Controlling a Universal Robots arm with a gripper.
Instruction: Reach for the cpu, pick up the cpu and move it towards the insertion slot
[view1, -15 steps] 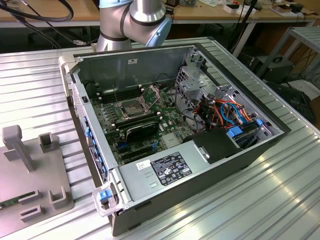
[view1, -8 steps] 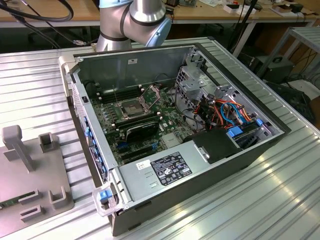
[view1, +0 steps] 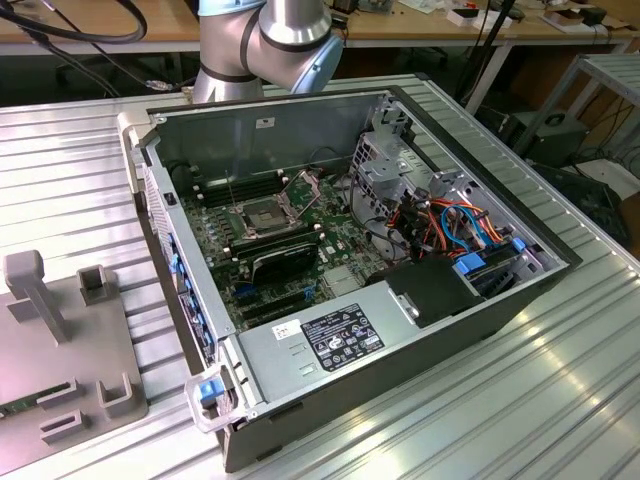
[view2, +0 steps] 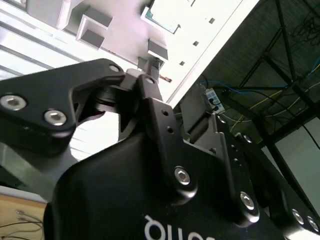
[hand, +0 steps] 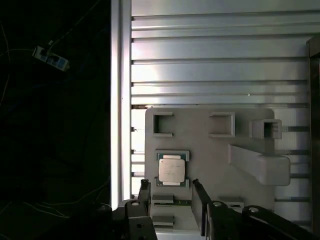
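In the first wrist view the cpu, a flat tan-gold square with a green rim, lies in a recess of the grey fixture plate. My gripper hovers over the plate, open. Its two black fingers stand about one chip-width apart, and the cpu lies just beyond their tips, in line with the gap and untouched. The second wrist view shows the gripper's black linkage and, past it, the cpu's corner. The insertion slot, a silver-framed socket with a dark centre and its latch frame raised, sits on the motherboard inside the open computer case in the exterior view.
The fixture plate lies at the exterior view's left on the ribbed aluminium table, carrying raised grey blocks and a tall post. The table edge runs close beside the plate. A black finned card sits beside the socket, with drive cages and cables beyond.
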